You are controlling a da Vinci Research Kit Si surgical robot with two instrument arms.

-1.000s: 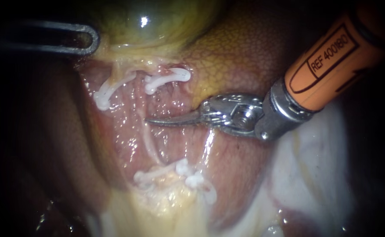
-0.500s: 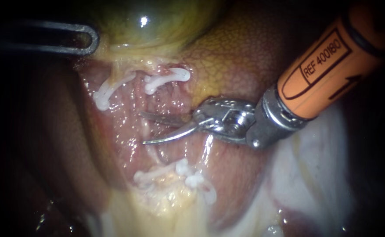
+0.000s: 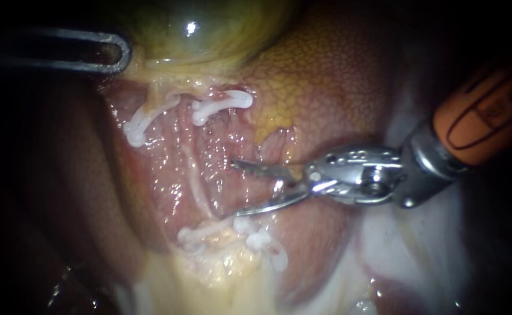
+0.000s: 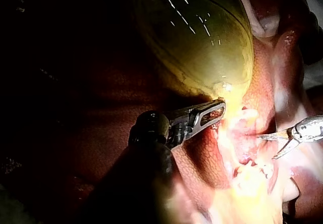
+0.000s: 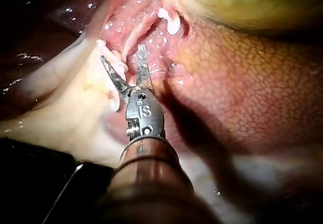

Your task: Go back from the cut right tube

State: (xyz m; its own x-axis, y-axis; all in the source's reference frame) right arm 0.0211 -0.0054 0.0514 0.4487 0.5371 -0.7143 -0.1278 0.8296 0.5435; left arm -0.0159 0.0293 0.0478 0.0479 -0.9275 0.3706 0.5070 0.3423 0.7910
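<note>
The right instrument (image 3: 235, 188), orange-sleeved with a silver wrist, is seen entering from the right. Its claw is spread wide, with the two thin curved blades (image 3: 267, 205) well apart, and nothing is gripped. A shiny wet streak on the tissue is seen between the blades near their hinge. It runs down to two white clips (image 3: 251, 230) just below the lower blade; whether a blade touches it cannot be told. Two more white clips (image 3: 223, 102) are set above the claw, apart from it, under the yellow-green gallbladder (image 3: 209, 26). Mottled liver (image 3: 337, 76) is seen above the claw's wrist. The left instrument (image 3: 121, 55) is held far beyond the blade tips, at the gallbladder's edge. Only a slotted claw is shown, and whether it is open or gripping cannot be told.
</note>
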